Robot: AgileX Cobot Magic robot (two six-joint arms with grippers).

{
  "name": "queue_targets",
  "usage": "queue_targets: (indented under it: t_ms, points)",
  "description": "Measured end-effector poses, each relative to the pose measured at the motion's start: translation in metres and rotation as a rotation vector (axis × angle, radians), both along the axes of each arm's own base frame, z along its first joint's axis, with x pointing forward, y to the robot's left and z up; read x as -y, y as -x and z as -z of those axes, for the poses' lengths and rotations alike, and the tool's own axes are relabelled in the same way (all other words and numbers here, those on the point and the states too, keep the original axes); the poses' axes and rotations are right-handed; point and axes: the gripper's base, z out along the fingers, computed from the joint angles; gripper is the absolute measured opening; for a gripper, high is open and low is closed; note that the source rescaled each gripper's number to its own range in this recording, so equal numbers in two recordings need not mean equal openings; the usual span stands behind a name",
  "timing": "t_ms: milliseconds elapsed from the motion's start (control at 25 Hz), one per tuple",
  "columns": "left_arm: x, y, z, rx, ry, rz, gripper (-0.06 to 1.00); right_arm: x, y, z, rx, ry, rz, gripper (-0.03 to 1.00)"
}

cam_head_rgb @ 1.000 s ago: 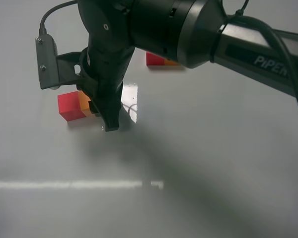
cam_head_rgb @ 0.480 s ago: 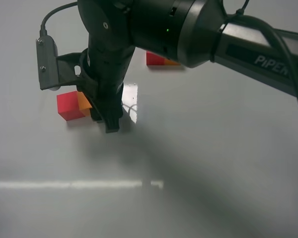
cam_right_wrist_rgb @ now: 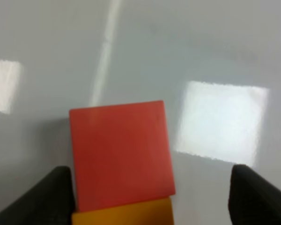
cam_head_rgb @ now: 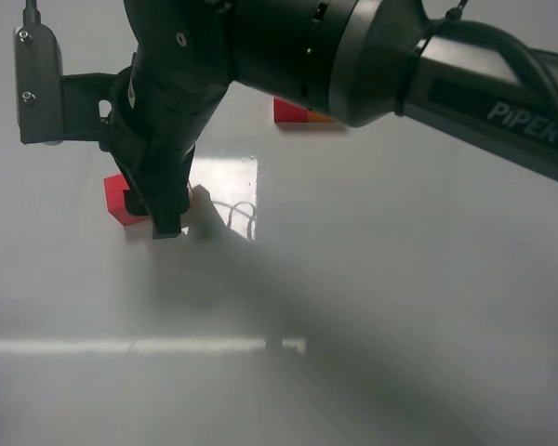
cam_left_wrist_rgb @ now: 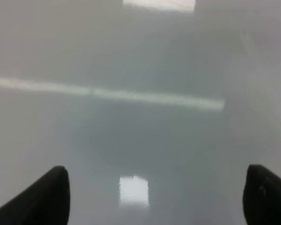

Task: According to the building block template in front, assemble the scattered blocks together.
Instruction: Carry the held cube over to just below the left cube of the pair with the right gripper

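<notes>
The scattered red cube (cam_head_rgb: pixel 117 197) and orange cube (cam_head_rgb: pixel 192 194) sit side by side and touching on the table at the left. Only a sliver of the orange shows behind my right gripper (cam_head_rgb: pixel 169 221). The right arm reaches across the middle and hangs over them. In the right wrist view the red cube (cam_right_wrist_rgb: pixel 119 154) and orange cube (cam_right_wrist_rgb: pixel 124 213) lie between the spread fingers, close to one fingertip (cam_right_wrist_rgb: pixel 51 194). That gripper is open. The red-orange template (cam_head_rgb: pixel 294 111) lies farther back. My left gripper (cam_left_wrist_rgb: pixel 154 199) is open and empty over bare table.
The grey table (cam_head_rgb: pixel 400 307) carries bright light reflections. The right arm's large black body (cam_head_rgb: pixel 353 56) and its camera bracket (cam_head_rgb: pixel 39 84) hide much of the table's back left.
My right gripper has moved left, from beside the orange cube to over the cube pair. The orange cube is now mostly hidden. The red cube has shifted slightly left.
</notes>
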Motion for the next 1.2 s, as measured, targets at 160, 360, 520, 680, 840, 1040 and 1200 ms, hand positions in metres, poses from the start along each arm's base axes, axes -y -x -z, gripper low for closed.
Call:
queue_targets:
  t_ms: [160,360,520,680,840,1040,1200]
  points:
    - [0.0,0.0,0.0,0.0,0.0,0.0,0.04,0.0,0.0,0.002,-0.008,0.008,0.006,0.59]
    - [0.0,0.0,0.0,0.0,0.0,0.0,0.04,0.0,-0.001,0.008,-0.023,0.037,0.018,0.57]
    - [0.0,0.0,0.0,0.0,0.0,0.0,0.04,-0.003,-0.003,0.013,-0.028,0.045,0.017,0.57]
    - [0.0,0.0,0.0,0.0,0.0,0.0,0.04,-0.003,-0.003,0.013,-0.027,0.043,0.016,0.53]
    - [0.0,0.0,0.0,0.0,0.0,0.0,0.04,-0.003,-0.003,0.013,-0.027,0.043,0.016,0.37]
    - [0.0,0.0,0.0,0.0,0.0,0.0,0.01,-0.003,-0.003,0.014,-0.027,0.046,0.016,0.3]
    - [0.0,0.0,0.0,0.0,0.0,0.0,0.01,-0.006,-0.005,0.022,-0.036,0.062,0.016,0.29]
